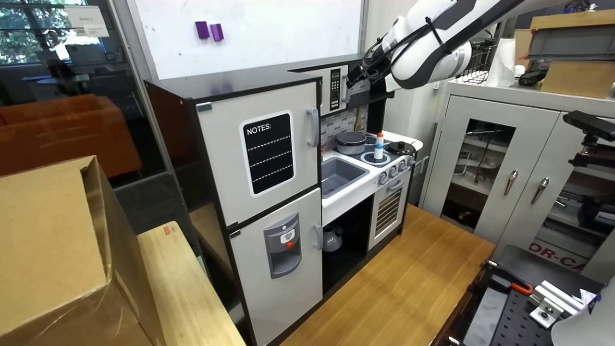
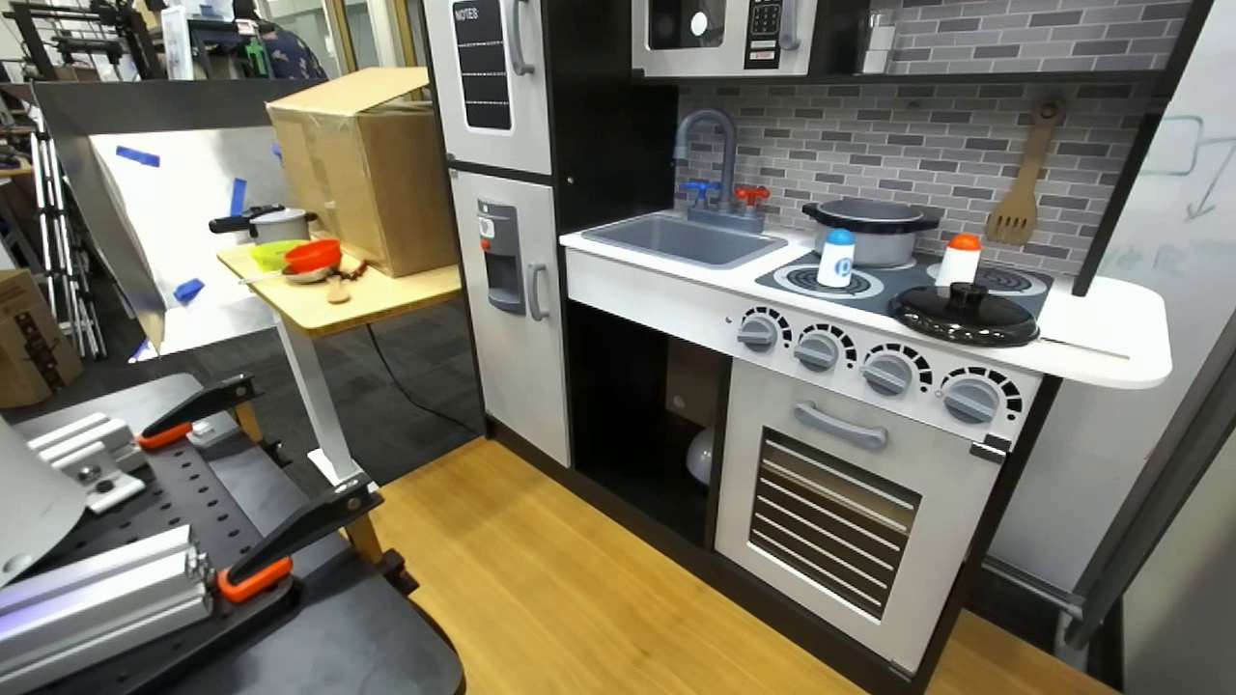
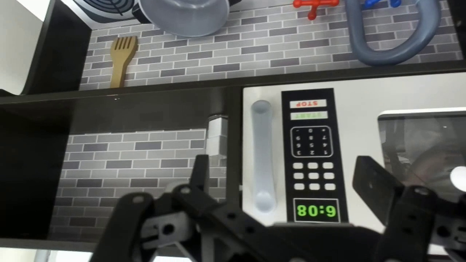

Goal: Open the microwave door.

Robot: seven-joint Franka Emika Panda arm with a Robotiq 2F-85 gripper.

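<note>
The microwave door (image 3: 358,100) is white with a black keypad panel and a dark window, and it looks closed. It also shows in both exterior views (image 1: 325,92) (image 2: 736,39), cut off at the top in one of these. Its grey bar handle (image 3: 263,156) stands upright near the door's free edge. My gripper (image 3: 284,173) is open and empty. In the upside-down wrist view its fingers lie to either side of the handle and keypad, one over the open shelf, one near the window. In an exterior view the gripper (image 1: 354,77) is close to the handle; contact cannot be told.
A dark shelf (image 3: 153,109) with a white shaker (image 3: 217,136) adjoins the microwave. The large fridge door (image 1: 226,139) stands beside it. Below are the sink (image 2: 686,241), a grey pot (image 2: 874,246), a black lid (image 2: 966,314), two shakers and a wooden spatula (image 2: 1024,193).
</note>
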